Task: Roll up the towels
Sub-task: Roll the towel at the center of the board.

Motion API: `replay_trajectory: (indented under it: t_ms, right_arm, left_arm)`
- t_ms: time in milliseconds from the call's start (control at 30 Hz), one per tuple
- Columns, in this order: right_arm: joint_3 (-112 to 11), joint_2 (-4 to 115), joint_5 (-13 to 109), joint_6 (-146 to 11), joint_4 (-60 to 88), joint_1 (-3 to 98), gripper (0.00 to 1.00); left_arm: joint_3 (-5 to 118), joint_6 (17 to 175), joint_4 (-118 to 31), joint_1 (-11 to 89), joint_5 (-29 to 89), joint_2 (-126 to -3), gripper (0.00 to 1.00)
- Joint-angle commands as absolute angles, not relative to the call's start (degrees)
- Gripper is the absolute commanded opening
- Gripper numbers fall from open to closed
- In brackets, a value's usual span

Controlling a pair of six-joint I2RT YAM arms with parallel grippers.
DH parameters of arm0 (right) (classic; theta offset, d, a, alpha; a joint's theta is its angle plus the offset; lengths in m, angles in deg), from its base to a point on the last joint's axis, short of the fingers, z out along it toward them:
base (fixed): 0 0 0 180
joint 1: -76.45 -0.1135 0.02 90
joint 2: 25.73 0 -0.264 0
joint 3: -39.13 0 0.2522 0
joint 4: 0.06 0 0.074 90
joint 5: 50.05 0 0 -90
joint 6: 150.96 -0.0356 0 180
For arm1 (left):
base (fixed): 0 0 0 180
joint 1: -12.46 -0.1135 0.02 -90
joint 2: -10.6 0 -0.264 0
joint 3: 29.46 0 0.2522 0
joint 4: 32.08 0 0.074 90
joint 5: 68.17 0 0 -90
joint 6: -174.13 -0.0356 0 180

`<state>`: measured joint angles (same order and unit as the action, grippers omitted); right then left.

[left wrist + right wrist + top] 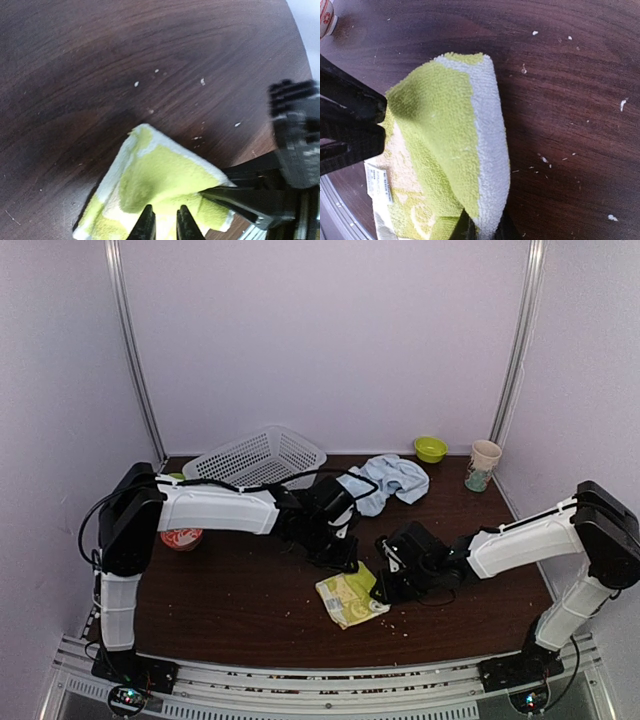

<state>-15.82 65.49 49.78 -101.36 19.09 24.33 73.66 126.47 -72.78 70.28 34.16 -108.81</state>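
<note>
The lime-green towel (350, 598) with the lemon-slice print is lying folded on the dark table (230, 610), a little nearer to the front edge than to the back, and both arms are reaching down to it. The left gripper (165, 226) is standing at the towel's back edge. Its jaws are a little open and the cloth is lying below them, so it is not yet pinching the towel there. The right gripper (484, 230) is standing at the towel's right side, near the left one. Its jaws are clamping the white border, and the fold that it is holding is rising off the table like a small tent. In the right wrist view the cloth is stretching from these jaws across to the black finger of the left gripper. The pale blue towel (388, 480) is lying crumpled well apart, at the back of the table, near the white mesh basket (258, 457). A green bowl (431, 448) and a cup (483, 465) are standing at the back right corner, and pale crumbs (535, 33) are lying around the green towel
</note>
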Motion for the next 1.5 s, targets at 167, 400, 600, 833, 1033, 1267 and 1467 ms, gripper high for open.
replay_trajectory:
  t_ms: [167, 400, 600, 833, 1033, 1267, 1467]
  right_arm:
    - [-21.43, 65.96, 30.34, -99.28, 37.86, 19.6, 0.0]
    - [-28.29, 70.24, 19.97, -100.65, 46.64, 13.91, 0.0]
    - [-33.19, 74.16, 13.37, -102.33, 52.1, 10.21, 0.0]
    - [-33.15, 76.09, 13.92, -103.06, 49.86, 8.05, 0.0]
    - [-31.71, 74.85, 15.28, -101.98, 47.26, 8.06, 0.0]
    - [-30.53, 73.57, 16.0, -101.1, 46.09, 8.02, 0.0]
    - [-30.64, 73.42, 17.15, -100.4, 45.35, 8.06, 0.0]
  left_arm:
    - [63.88, 128.02, -70.28, 70.38, 29.63, -99.0, 0.14]
    - [56.62, 129.78, -68.2, 70.38, 27.54, -93.51, 0.14]
    - [52.86, 130.69, -66.12, 70.38, 27.36, -91.92, 0.13]
    - [54.1, 130.74, -62.34, 70.38, 30.58, -94.0, 0.13]
    - [60.95, 130.29, -58.65, 70.38, 35.4, -99.76, 0.14]
    - [66.58, 131.24, -56.74, 70.91, 39.56, -106.19, 0.13]
    - [68.68, 130.86, -58.05, 70.82, 39.34, -109.21, 0.13]
